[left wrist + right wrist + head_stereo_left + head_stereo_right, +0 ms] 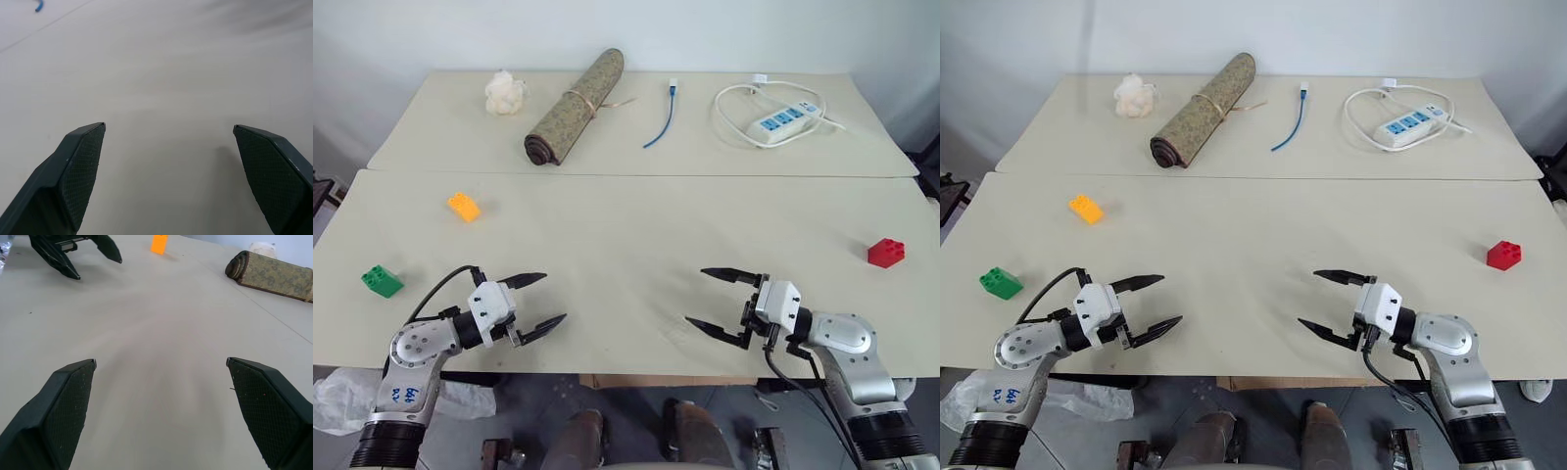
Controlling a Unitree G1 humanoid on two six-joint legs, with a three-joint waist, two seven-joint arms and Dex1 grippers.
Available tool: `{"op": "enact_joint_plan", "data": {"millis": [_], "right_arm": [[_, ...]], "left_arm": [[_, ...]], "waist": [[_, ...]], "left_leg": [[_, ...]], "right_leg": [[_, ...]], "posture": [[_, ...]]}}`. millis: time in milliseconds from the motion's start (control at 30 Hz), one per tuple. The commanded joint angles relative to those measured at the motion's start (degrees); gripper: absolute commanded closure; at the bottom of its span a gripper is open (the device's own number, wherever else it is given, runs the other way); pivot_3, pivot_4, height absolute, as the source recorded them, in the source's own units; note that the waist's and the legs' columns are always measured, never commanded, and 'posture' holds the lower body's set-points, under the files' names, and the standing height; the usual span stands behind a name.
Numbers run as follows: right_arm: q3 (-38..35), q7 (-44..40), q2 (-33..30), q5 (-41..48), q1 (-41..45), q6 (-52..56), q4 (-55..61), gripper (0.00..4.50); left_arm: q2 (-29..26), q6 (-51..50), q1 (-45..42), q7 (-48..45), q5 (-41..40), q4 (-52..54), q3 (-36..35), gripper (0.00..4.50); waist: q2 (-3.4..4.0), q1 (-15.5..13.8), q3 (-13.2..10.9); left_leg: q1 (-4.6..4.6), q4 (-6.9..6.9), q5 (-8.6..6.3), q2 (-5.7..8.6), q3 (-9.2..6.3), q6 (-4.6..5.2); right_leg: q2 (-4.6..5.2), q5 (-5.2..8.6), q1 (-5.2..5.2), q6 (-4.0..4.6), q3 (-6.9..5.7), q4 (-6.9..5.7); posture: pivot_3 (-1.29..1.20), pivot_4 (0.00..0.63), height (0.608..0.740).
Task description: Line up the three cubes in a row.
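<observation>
Nearest you, the left gripper and the right gripper hover over the near edge of the table, jaws spread wide and holding nothing, apparently poised before any pick. The three studded plastic blocks lie scattered, none lined up: the green cube by your left arm, the orange-yellow cube beyond it, the red cube far right. Farther back sit a rolled mat, a fluffy white lump and a power strip.

Lab-like test setup: two plain beige tables against bare white wall, power strip upper right.
</observation>
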State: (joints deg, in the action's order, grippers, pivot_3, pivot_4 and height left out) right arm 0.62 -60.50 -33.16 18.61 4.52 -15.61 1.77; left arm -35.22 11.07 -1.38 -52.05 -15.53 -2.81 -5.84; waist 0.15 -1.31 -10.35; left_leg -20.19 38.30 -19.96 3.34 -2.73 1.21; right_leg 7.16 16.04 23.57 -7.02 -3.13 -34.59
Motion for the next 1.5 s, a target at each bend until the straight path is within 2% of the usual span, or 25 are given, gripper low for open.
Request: {"op": "enact_joint_plan", "data": {"millis": [33,167,267,333,467,567,733,867,967,1100,1300,1500], "right_arm": [[-1.8,0.8,-0.5,1.6,-1.7,0.3,3.1,0.00],[-6.2,4.4,-1.2,3.2,-4.3,2.7,6.3,0.00],[-15.2,11.9,-1.2,5.3,-7.6,6.7,9.2,0.00],[-20.1,15.9,-0.8,4.9,-9.8,7.5,9.7,0.00],[-34.3,28.5,3.8,3.7,-16.9,7.4,9.0,0.00],[-39.2,35.1,8.1,3.5,-20.3,7.7,7.0,0.00],[-41.2,43.5,12.8,1.9,-20.8,8.3,4.7,0.00],[-37.7,46.8,12.4,0.7,-17.2,12.4,6.7,0.00],[-38.3,51.8,8.1,3.2,-11.0,25.4,9.0,0.00],[-37.4,53.1,1.7,4.0,-2.1,34.5,7.8,0.00],[-32.1,56.0,-3.1,-0.5,11.4,41.7,-4.4,0.00],[-28.7,55.1,-5.0,-3.0,17.2,43.5,-13.8,0.00]], "left_arm": [[-0.3,-0.3,-0.9,2.3,-1.0,2.2,-2.9,0.05],[-1.0,-2.6,-1.2,-0.5,-3.6,3.5,-2.6,0.05],[-0.5,-7.2,-2.4,-4.9,-9.9,7.9,-1.3,0.05],[-0.4,-9.1,-3.6,-6.1,-11.2,9.4,-0.4,0.05],[2.4,-12.2,-9.7,-8.0,-11.8,12.3,5.4,0.05],[4.0,-13.3,-12.8,-9.6,-11.3,12.0,8.3,0.05],[7.5,-18.1,-16.8,-7.0,-12.5,10.9,9.0,0.05],[6.6,-19.6,-16.5,-8.6,-11.8,10.9,9.2,0.05],[4.6,-18.9,-16.5,-9.4,-10.7,9.2,7.4,0.05],[2.7,-21.3,-16.4,-10.6,-12.5,9.1,6.6,0.05],[3.5,-22.0,-15.7,-9.7,-12.1,10.7,6.6,0.05],[3.1,-22.2,-13.6,-8.7,-12.2,12.2,5.2,0.05]], "waist": [[0.00,-0.1,0.0],[0.00,-0.1,0.0],[0.00,-0.2,0.0],[0.00,-0.4,0.0],[0.03,-0.8,0.0],[0.03,-0.4,0.0],[0.11,1.0,0.1],[0.16,1.8,0.1],[0.19,1.7,0.1],[0.32,1.3,0.0],[0.31,1.1,0.0],[0.32,1.4,0.0]], "left_leg": [[0.00,0.00,0.00,0.00,0.00,0.00],[-0.01,0.02,0.00,0.02,-0.01,0.00],[-0.02,0.02,0.00,0.02,-0.02,0.00],[-0.04,0.02,0.00,0.02,-0.06,0.00],[-0.02,0.02,0.01,0.10,-0.07,0.01],[-0.01,-0.02,0.01,0.09,0.02,0.02],[0.16,-0.07,0.01,-0.08,0.34,0.01],[0.42,-0.12,0.03,-0.15,0.56,-0.03],[0.53,-0.11,0.03,-0.24,0.72,-0.04],[0.51,-0.07,0.02,-0.24,0.75,-0.02],[0.30,-0.06,0.01,-0.24,0.61,0.00],[-0.05,-0.07,0.02,-0.22,0.52,0.03]], "right_leg": [[0.00,0.00,-0.01,0.00,0.01,0.00],[0.02,0.00,-0.01,0.00,0.02,-0.02],[0.13,0.00,-0.01,0.00,0.08,-0.03],[0.25,0.00,-0.02,0.00,0.08,-0.01],[0.10,0.00,-0.06,0.00,0.07,-0.02],[0.00,-0.01,-0.05,-0.02,0.14,-0.03],[-0.28,-0.01,-0.02,-0.02,0.28,-0.16],[-0.40,-0.01,-0.03,-0.01,0.53,-0.17],[-0.45,-0.01,-0.03,0.00,0.84,-0.22],[-0.46,-0.02,0.03,0.03,1.11,-0.22],[-0.46,-0.04,0.04,0.04,0.97,-0.20],[-0.45,-0.06,0.28,0.02,0.81,-0.13]], "posture": [[0.00,0.150,0.740],[0.00,0.150,0.740],[0.00,0.150,0.740],[0.00,0.150,0.740],[0.00,0.150,0.740],[0.00,0.150,0.740],[0.00,0.150,0.740],[0.00,0.150,0.740],[0.00,0.150,0.740],[0.00,0.150,0.740],[0.00,0.150,0.740],[0.00,0.150,0.740]]}}
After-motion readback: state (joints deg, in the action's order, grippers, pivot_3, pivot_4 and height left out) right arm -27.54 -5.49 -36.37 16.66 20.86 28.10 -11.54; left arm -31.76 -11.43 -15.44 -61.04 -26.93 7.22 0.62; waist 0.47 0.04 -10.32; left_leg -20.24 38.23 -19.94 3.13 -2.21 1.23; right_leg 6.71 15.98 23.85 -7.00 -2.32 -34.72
